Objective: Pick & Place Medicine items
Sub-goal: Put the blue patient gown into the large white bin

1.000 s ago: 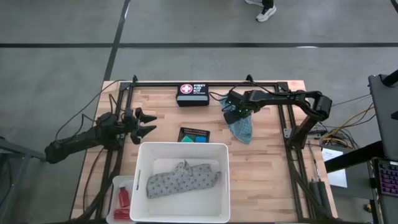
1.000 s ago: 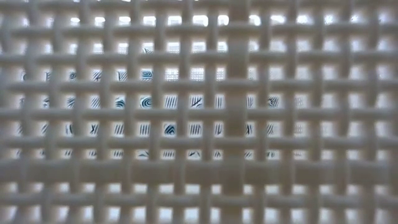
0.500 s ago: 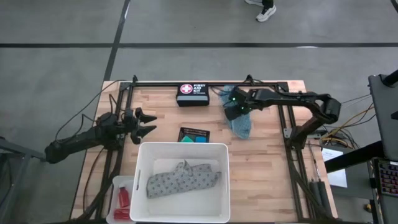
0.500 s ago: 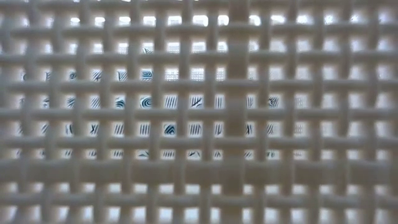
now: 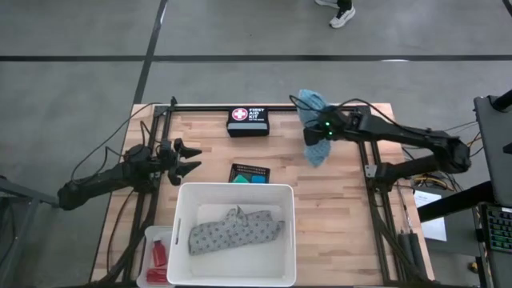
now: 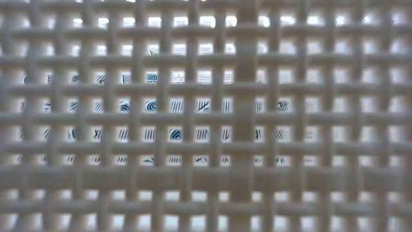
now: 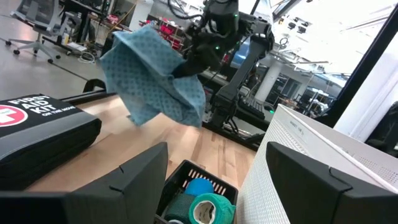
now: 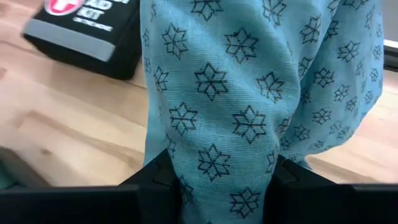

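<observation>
My right gripper (image 5: 315, 133) is shut on the teal cloth (image 5: 318, 152), which hangs in the air over the table's far right part; the left wrist view shows the teal cloth (image 7: 155, 84) clear of the wood. The grey patterned cloth (image 5: 236, 230) lies in the big white tub (image 5: 178, 232). Blue and green rolls (image 7: 200, 200) sit in the black mesh tray (image 5: 249, 173). Red bottles (image 5: 158, 256) lie in a small clear tray. My left gripper (image 5: 194, 158) waits open at the table's left side, touching nothing. My right gripper pinches a bunched fold of the teal cloth (image 8: 214, 165) between its two fingers (image 8: 155, 183). Several layers seem gathered there. The cloth is lifted clear of the table and hangs slack, part bulging on the far side of the gripper (image 5: 312, 102) and part drooping on its near side.
A black first aid kit (image 5: 248, 121) lies at the far edge, left of the held cloth. The white tub's lattice wall (image 6: 206, 116) fills the low view. Metal frame rails (image 5: 364, 152) run along the table's sides. Bare wood shows right of the tub.
My right gripper has risen from the table and moved toward the right and far edge, staying shut on the teal cloth. The cloth, which lay on the wood a second ago, is now lifted clear and hangs from the fingers.
</observation>
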